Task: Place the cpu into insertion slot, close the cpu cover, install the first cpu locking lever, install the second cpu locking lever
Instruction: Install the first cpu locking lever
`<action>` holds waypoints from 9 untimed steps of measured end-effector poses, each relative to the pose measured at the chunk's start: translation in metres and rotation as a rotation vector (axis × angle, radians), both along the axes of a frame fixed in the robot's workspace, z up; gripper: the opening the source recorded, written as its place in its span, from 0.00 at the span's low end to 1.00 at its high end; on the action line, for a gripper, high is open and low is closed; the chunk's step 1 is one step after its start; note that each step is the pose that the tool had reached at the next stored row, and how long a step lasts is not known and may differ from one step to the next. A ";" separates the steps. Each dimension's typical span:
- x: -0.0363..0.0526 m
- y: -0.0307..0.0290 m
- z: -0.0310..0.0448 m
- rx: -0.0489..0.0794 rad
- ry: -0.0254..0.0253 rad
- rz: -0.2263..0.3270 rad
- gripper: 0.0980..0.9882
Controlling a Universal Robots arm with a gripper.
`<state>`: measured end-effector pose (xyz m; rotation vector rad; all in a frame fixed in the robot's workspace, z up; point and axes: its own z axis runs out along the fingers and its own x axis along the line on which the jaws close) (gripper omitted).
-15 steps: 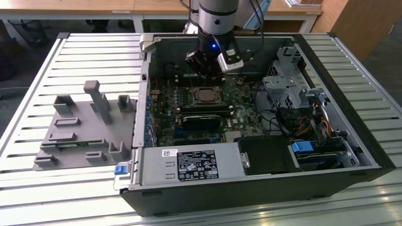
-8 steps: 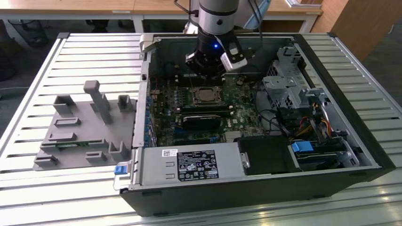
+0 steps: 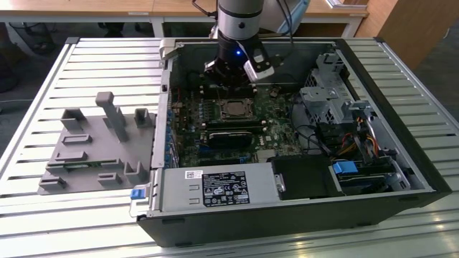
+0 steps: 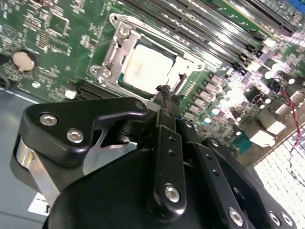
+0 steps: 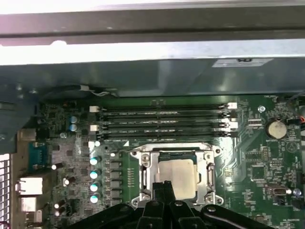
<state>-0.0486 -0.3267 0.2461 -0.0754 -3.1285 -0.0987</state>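
1. Exterior view: the arm reaches down into an open computer case (image 3: 401, 161) that lies on a slatted table (image 3: 43, 226).
   - The gripper (image 3: 229, 86) hangs low over the green motherboard (image 3: 276, 137).
   - The insertion slot (image 3: 222, 110) sits just below and in front of the jaws.
   - A power supply (image 3: 215, 189) lies well clear of the jaws at the near wall of the case.
   - A grey fixture plate (image 3: 93, 150) rests outside the case, on the exterior view's left.

2. Second wrist view: the gripper (image 4: 164, 90) has its two black fingers drawn together into a narrow tip, and nothing shows between them.
   - The tip stands right at the edge of the socket; contact cannot be confirmed.
   - The cpu (image 4: 147, 67) lies flat in the socket just beyond the tip, silver face up.
   - The cpu cover (image 4: 125, 45) frames the chip and appears to lie down over it.
   - The position of the locking levers cannot be told.
   - A coin cell battery (image 4: 23, 59) sits well off to one side of the jaws.

3. First wrist view: the gripper (image 5: 164, 185) shows the same narrow, empty-looking jaws, with the tip overlapping the near edge of the socket.
   - The cpu (image 5: 178, 174) is seated directly ahead of the tip, inside the window of the cpu cover (image 5: 144, 167).
   - Four memory slots (image 5: 162, 121) run across the board beyond the socket, farther from the jaws.
   - The coin cell battery (image 5: 275, 128) is apart from them at the side.
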 end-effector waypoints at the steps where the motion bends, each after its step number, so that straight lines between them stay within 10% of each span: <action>1: -0.0019 0.0000 0.0000 0.000 -0.0001 0.000 0.01; 9: -0.0185 0.0000 0.0015 0.001 -0.0057 0.000 0.01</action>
